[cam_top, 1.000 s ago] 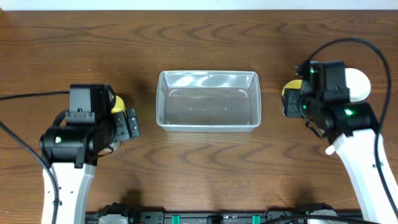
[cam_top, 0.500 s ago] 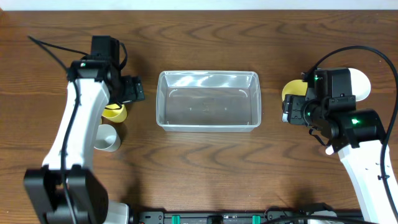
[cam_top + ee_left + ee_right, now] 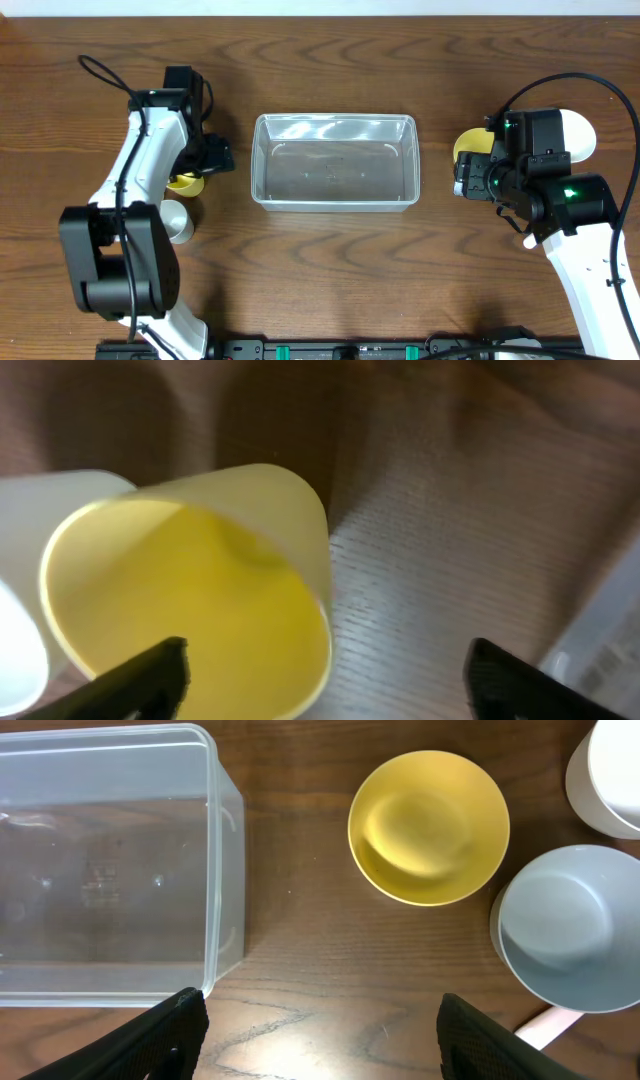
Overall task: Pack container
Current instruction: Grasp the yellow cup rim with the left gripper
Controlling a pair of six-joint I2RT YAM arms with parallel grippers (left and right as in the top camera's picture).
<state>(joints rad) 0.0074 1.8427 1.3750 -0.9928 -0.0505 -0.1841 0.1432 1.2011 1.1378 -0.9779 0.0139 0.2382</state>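
Note:
The clear container [image 3: 334,160] stands mid-table with nothing in it. Left of it, my left gripper [image 3: 203,163] hangs over a yellow cup [image 3: 183,183], with a white cup [image 3: 172,222] just in front. In the left wrist view the gripper [image 3: 325,685] is open. One finger [image 3: 150,675] shows over the yellow cup's [image 3: 190,590] mouth, the other over bare wood. My right gripper [image 3: 468,180] is open above the table [image 3: 320,1040], between the container [image 3: 110,860] and a yellow bowl [image 3: 428,825], holding nothing.
A pale grey bowl [image 3: 560,925] and a white bowl [image 3: 612,770] sit right of the yellow bowl [image 3: 465,143]. The white bowl [image 3: 580,135] is partly under the right arm. The white cup [image 3: 30,550] touches the yellow cup. A container corner [image 3: 605,650] shows at the right.
My left arm swung from the table's front-left out toward the far side, then settled over the yellow cup, jaws narrowing a little. The right gripper opened wider, then held still.

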